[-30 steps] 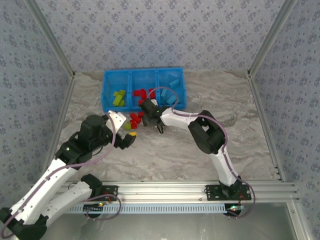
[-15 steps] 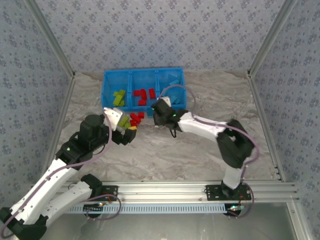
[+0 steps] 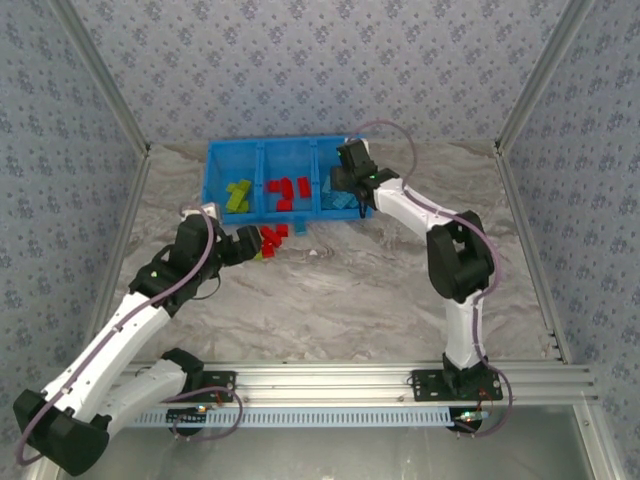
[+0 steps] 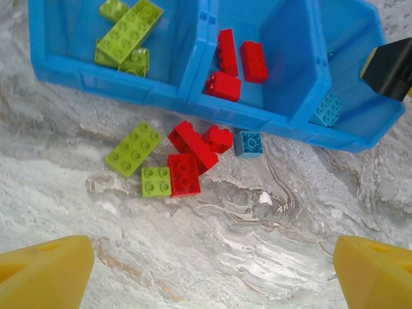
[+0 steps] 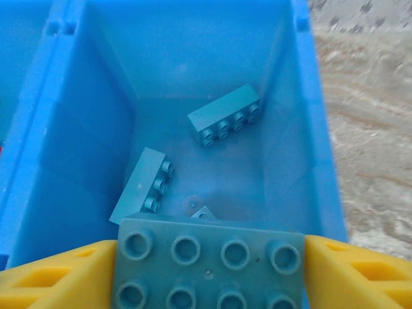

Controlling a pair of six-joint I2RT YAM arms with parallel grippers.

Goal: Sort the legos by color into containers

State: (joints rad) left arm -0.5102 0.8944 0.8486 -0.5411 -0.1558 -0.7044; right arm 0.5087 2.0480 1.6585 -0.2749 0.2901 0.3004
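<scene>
Tabletop (image 4: pixel 270 257): six loose legos (image 4: pixel 193 147) (three red)

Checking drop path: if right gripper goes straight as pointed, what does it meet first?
Probably the bin's right compartment floor, between the two blue bricks lying there; the held blue brick would land first. Depth unclear.

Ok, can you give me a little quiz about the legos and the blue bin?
1. True or false: the right gripper holds a red brick.
2. How many light blue bricks lie on the table outside the bin? A one, B three, C five.
3. Fill in: the bin's left compartment holds ___ bricks.
Key: 1 false, it grips a light blue brick. 2 A. 3 lime green.
</scene>
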